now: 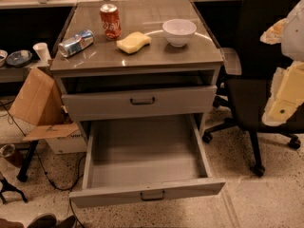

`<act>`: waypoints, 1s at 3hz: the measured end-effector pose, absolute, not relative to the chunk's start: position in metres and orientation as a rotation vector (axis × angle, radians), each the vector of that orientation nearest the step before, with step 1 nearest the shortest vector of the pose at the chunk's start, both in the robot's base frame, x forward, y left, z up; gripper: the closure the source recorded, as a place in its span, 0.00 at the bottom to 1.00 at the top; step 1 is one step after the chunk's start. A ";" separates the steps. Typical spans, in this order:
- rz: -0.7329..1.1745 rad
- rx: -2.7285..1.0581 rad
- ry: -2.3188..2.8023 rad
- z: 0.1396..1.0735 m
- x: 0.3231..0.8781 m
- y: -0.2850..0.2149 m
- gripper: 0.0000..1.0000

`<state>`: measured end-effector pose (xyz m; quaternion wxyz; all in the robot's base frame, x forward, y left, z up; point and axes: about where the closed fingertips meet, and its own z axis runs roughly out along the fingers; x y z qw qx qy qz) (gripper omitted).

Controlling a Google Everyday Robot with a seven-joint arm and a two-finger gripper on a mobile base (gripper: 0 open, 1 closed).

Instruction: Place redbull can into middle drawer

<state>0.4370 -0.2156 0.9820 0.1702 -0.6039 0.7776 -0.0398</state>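
Observation:
The redbull can, silver and blue, lies on its side at the left of the cabinet top. The middle drawer is pulled open and its plain grey inside is bare; its dark handle faces me. The handled drawer front above it is nearly closed. My gripper shows as cream and white parts at the right edge, in front of the chair, well to the right of the cabinet and far from the can.
A red cola can, a yellow sponge and a white bowl stand on the cabinet top. A black office chair is at the right. A cardboard box, cables and a low shelf with a cup are at the left.

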 end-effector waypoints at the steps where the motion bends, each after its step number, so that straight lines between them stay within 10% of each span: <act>1: -0.118 -1.690 2.172 0.990 0.433 -0.217 0.00; 3: -0.100 -1.680 2.162 0.990 0.433 -0.217 0.00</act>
